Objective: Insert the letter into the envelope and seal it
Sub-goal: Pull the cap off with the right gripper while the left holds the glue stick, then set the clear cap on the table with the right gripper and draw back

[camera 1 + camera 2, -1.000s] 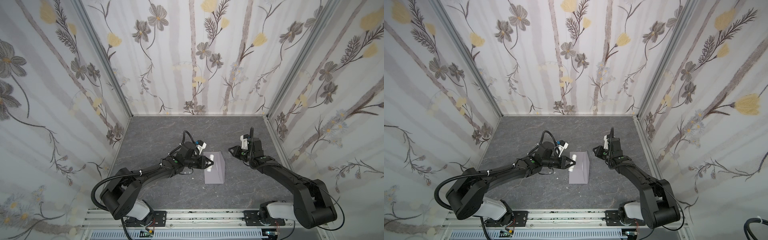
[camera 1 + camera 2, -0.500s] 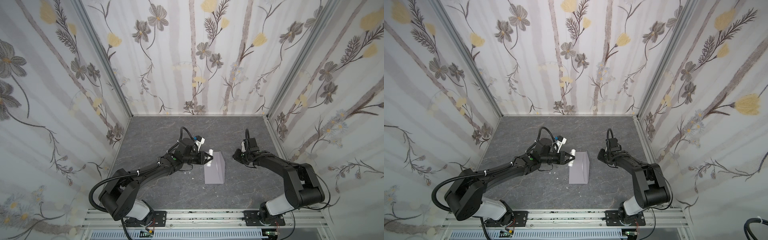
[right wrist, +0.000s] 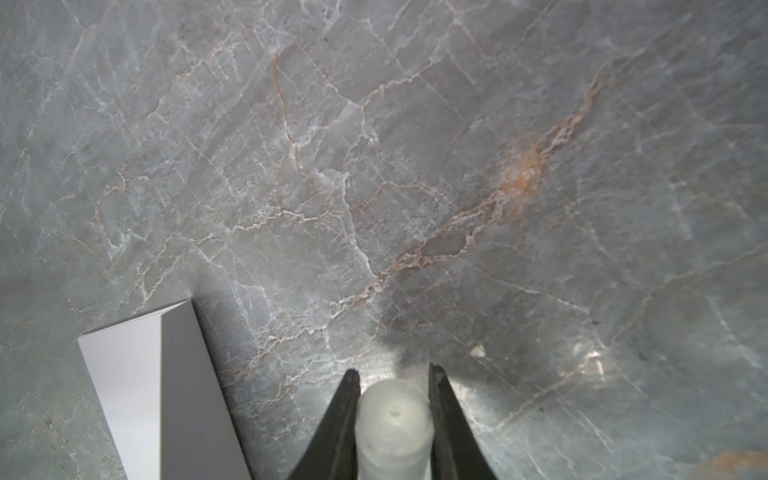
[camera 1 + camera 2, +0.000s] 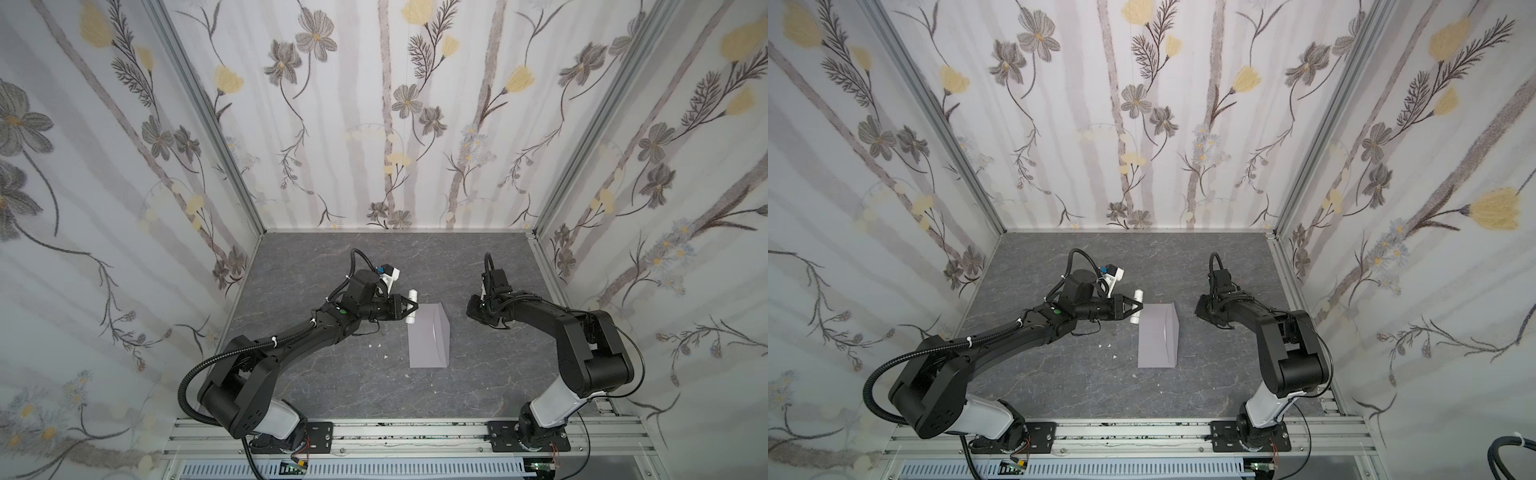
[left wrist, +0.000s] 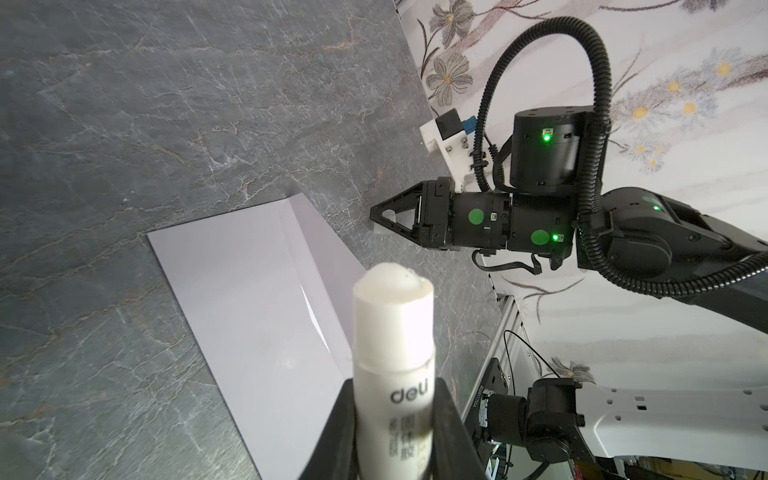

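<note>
- Gripping a white plastic glue-stick tube [image 5: 392, 332] around its middle, my left pincer [image 4: 409, 307] has both fingers clamped on it, the uncapped glue end bare.
- I see the long plain grey-lavender paper envelope [image 4: 428, 336] lying flat on the dark grey marbled tabletop [image 4: 332, 257], just ahead of that pincer's tips, a crease running along the side toward my right pincer [image 3: 393, 374].
- My right pincer sits low over the tabletop, near the envelope but apart from it.
- A small translucent white cap [image 3: 392, 419] stands between its fingers, which flank it closely; I cannot tell whether they press it.
</note>
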Tool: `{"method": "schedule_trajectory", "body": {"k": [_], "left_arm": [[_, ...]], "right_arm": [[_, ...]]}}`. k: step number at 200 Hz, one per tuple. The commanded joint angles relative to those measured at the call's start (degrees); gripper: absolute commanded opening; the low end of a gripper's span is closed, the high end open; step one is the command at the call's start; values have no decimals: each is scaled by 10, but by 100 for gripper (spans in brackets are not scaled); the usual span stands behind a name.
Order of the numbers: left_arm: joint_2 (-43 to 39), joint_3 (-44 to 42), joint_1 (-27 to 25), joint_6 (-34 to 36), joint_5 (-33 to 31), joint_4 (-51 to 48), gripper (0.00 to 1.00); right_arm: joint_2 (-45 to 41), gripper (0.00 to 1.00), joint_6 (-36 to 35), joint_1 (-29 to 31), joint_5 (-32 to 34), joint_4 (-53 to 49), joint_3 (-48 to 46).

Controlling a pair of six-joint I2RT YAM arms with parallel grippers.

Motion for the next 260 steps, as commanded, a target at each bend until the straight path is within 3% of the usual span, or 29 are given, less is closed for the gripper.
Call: {"method": "schedule_trajectory", "body": {"k": [1, 48, 120, 170, 180, 192, 203, 260], "left_arm": [[-6, -3, 8, 1, 7, 20, 0], [-20, -17, 28, 3, 10, 24, 0], [-32, -39, 47, 5, 22, 32, 0], [-38, -45, 47, 2, 21, 34, 0], [-41, -46, 47, 1, 19, 34, 0], [-44, -47, 47, -1, 15, 34, 0], [-47, -48, 47, -3, 13, 34, 0], [-87, -57, 48, -16, -12, 34, 0]], "right_arm": [[10, 28, -6, 0, 21, -18, 13], [29, 42, -8, 0, 36, -47, 35], [24, 43, -2, 1, 44, -41, 37], [-60, 47, 0, 1, 66, -59, 48], [-87, 45, 0, 1, 70, -63, 48], [-121, 33, -1, 1, 76, -63, 45], [-158, 0, -4, 1, 77, -57, 39], [-323, 0, -10, -3, 3, 98, -63]]}}
